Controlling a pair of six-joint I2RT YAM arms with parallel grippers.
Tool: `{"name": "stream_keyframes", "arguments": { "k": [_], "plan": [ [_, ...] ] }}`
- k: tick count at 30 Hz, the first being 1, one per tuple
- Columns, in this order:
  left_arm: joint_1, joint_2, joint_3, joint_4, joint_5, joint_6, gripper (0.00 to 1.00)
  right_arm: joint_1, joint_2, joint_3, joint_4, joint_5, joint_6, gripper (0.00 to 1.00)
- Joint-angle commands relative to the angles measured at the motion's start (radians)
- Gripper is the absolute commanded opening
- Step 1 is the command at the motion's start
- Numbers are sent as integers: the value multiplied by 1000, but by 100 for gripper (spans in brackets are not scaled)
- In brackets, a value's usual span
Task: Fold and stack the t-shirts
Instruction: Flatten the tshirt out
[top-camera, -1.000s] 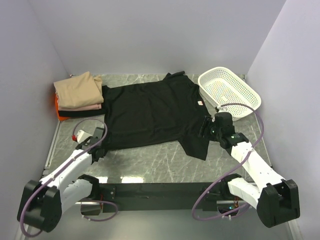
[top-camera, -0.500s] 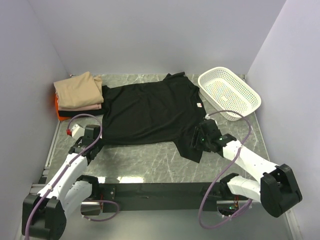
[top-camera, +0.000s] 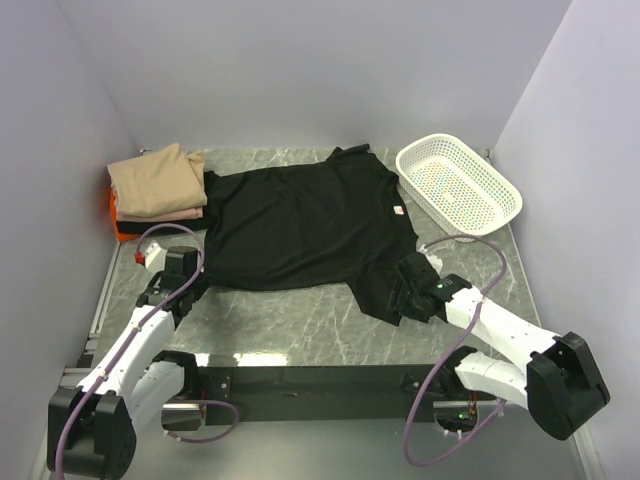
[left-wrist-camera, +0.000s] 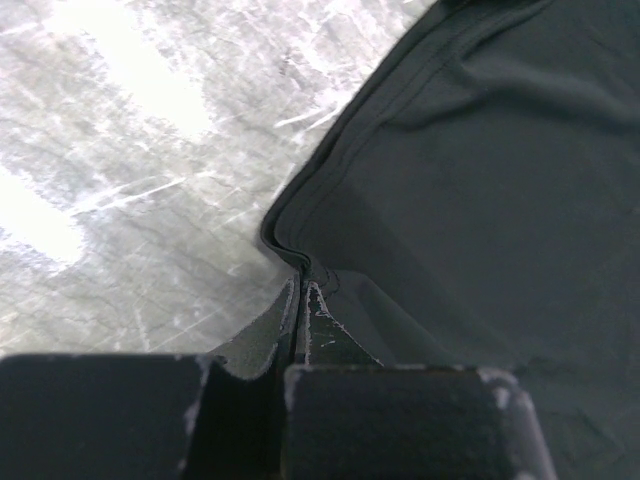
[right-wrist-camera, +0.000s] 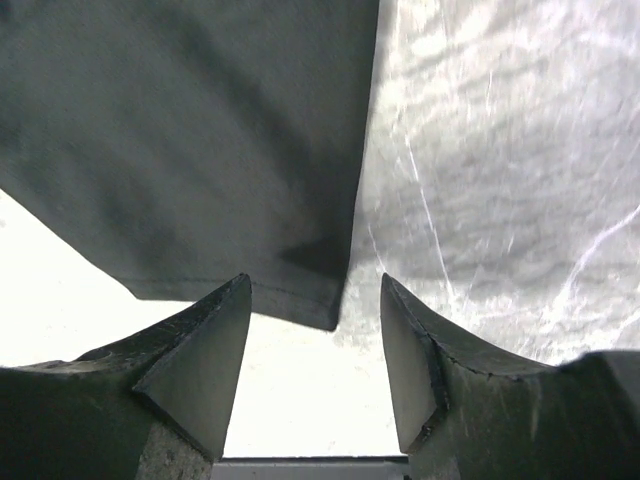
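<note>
Tan tee (top-camera: 155, 180) is covering the other folded tees (top-camera: 165, 214), only their edges showing. Black tee (left-wrist-camera: 480, 180) is running off both wrist views; its neck label (top-camera: 399, 209) is appearing too small to read.

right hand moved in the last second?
Yes. The right hand pulled back from the white basket toward the near edge, now at the black t-shirt sleeve.

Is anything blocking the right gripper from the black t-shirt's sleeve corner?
Nothing visible does. The right gripper stands open right at the sleeve corner of the black t-shirt, with only bare table beside it.
</note>
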Motion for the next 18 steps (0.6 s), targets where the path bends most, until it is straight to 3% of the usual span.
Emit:
{"name": "stream_keyframes", "arguments": {
  "k": [1,10,18],
  "plan": [
    [9,-7,11,49,36,27,1,27,-20,-17,-45,31,49,61],
    [15,-9,8,47,40,32,1,68,-21,-51,-28,20,86,55],
    [18,-15,8,38,34,30,1,87,9,-32,-25,48,88,38]
  ]
}}
